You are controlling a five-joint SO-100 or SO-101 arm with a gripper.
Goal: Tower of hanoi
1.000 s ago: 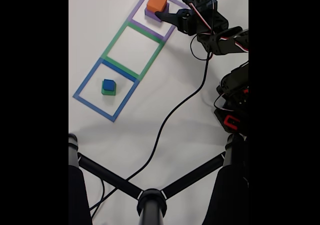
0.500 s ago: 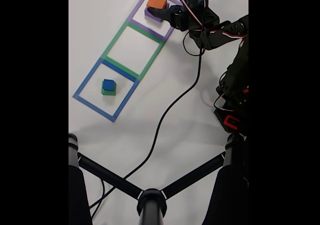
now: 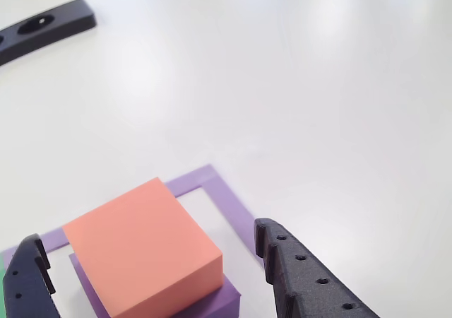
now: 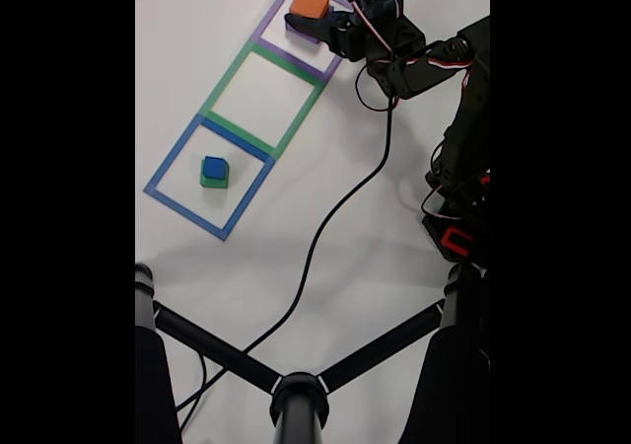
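- White table (image 4: 296, 266), fixed view, left to right: blue tape outline (image 4: 163, 192) near the left edge holds the blue cube (image 4: 214, 166) stacked on the green block (image 4: 213, 180); green tape outline (image 4: 225, 82) beside it.
- Purple tape outline (image 4: 280, 15) at the far edge holds the salmon-orange block (image 3: 145, 251) on the purple block (image 3: 212, 302).
- Gripper (image 3: 152, 261): fingers apart, straddling the salmon-orange block, not clamped.
- Change: over the last second the gripper has advanced toward the far edge, from beside the stack to around it; blocks unmoved.
- Judgement: grasp of the salmon-orange block imminent; green outline the likely destination.
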